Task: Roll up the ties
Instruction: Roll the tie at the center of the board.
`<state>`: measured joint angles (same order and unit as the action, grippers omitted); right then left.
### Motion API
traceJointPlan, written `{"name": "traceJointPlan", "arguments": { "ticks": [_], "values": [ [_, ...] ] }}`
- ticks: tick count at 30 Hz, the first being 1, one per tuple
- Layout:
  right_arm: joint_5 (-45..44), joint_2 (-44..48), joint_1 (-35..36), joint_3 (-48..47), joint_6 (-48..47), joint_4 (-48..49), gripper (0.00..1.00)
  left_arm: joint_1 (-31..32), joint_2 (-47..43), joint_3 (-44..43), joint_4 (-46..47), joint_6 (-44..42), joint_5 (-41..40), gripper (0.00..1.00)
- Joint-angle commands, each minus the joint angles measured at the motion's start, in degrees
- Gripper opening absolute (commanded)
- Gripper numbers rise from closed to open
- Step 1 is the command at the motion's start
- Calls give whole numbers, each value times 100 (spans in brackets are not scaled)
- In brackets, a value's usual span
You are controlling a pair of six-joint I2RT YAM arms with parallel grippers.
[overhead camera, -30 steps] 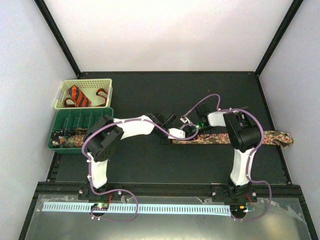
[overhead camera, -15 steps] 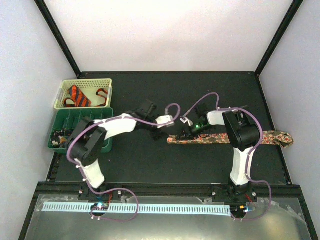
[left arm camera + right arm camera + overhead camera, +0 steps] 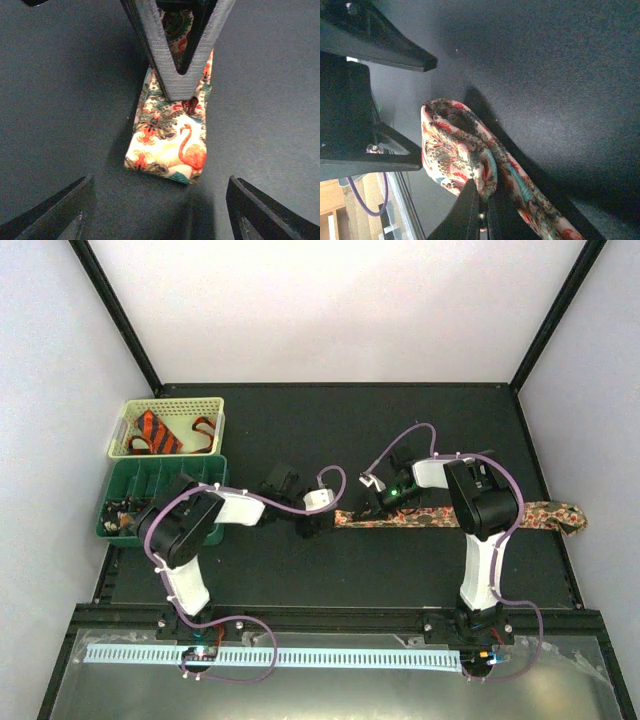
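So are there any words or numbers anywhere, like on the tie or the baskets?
None: no word, number or brand can be read in any view.
The speckled tie has only pictures, a flamingo and flowers, no letters.
The cream basket and the green tray show no label.

White-and-black left arm (image 3: 240, 510), matching right arm (image 3: 480, 570), looping purple cables (image 3: 408, 432) (one green light (image 3: 397, 490) glowing), grey layered fingers (image 3: 177, 87)
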<state>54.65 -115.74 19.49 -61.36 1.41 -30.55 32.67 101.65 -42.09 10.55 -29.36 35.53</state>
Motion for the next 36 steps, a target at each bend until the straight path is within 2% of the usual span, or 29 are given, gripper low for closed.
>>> {"name": "traceJointPlan", "arguments": {
  "ticks": [1,4,8,14,16,19,21,23,27,30,36],
  "values": [
    [-641,-199,-41,-68,-169,-110,2,77,312,-270,389,-219,285,72],
    [-653,-215,-42,-71,-172,-133,2,155,357,-242,418,-318,176,68],
    [-664,-287,-41,-107,-174,-176,2,241,391,-252,391,-449,-10,57],
    [-674,-332,-41,-128,-165,-190,2,338,496,-271,537,-509,-330,50],
    [-670,-339,-38,-136,-171,-206,2,341,520,-286,628,-471,-518,49],
    [-675,-336,-40,-146,-196,-219,2,339,590,-373,640,-361,-720,59],
    [-690,-337,-40,-154,-225,-260,2,339,638,-415,562,-406,-658,60],
    [-728,-342,-40,-164,-244,-300,2,344,673,-448,457,-457,-572,58],
    [-755,-359,-38,-165,-238,-300,2,339,517,-362,275,-678,-114,43],
    [-748,-402,-33,-187,-208,-303,2,337,257,-217,298,-806,341,36],
    [-731,-421,-33,-192,-193,-287,2,430,218,-448,535,-320,467,35]
  ]
}}
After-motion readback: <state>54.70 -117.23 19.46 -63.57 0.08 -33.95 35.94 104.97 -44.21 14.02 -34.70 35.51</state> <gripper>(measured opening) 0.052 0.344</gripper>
